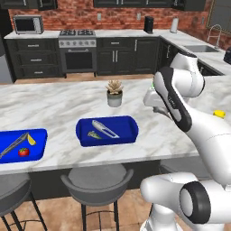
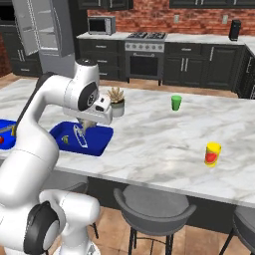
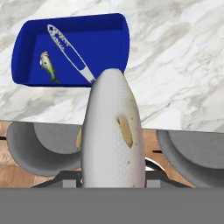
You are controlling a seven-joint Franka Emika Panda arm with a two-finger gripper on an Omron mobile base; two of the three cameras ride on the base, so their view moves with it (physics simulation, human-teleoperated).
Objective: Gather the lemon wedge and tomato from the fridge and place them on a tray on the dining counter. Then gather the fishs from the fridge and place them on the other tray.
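Jaws clamped on a grey-silver fish (image 3: 113, 131); it fills the lower centre of the hand view and hides the fingertips. Gripper (image 2: 87, 124) sits left of centre in the right base view, over the near blue tray (image 2: 97, 142). In the hand view that tray (image 3: 109, 39) is upper left and holds an olive-tan fish (image 3: 48, 65) near its left end, plus a long silver utensil (image 3: 70, 52) lying diagonally across it. Left base view: same tray (image 1: 128, 131) at centre on the marble tabletop (image 1: 54, 103). Second blue tray (image 1: 40, 146) at lower left edge holds the lemon wedge (image 1: 31, 139), the tomato (image 1: 23, 152) and another silver utensil (image 1: 12, 144). Potted plant (image 1: 114, 92) behind the centre tray. Green cup (image 2: 176, 102) and a yellow-and-red object (image 2: 212, 154) stand well apart, right of centre in the right base view. Fridge (image 2: 42, 35) upper left, door open.
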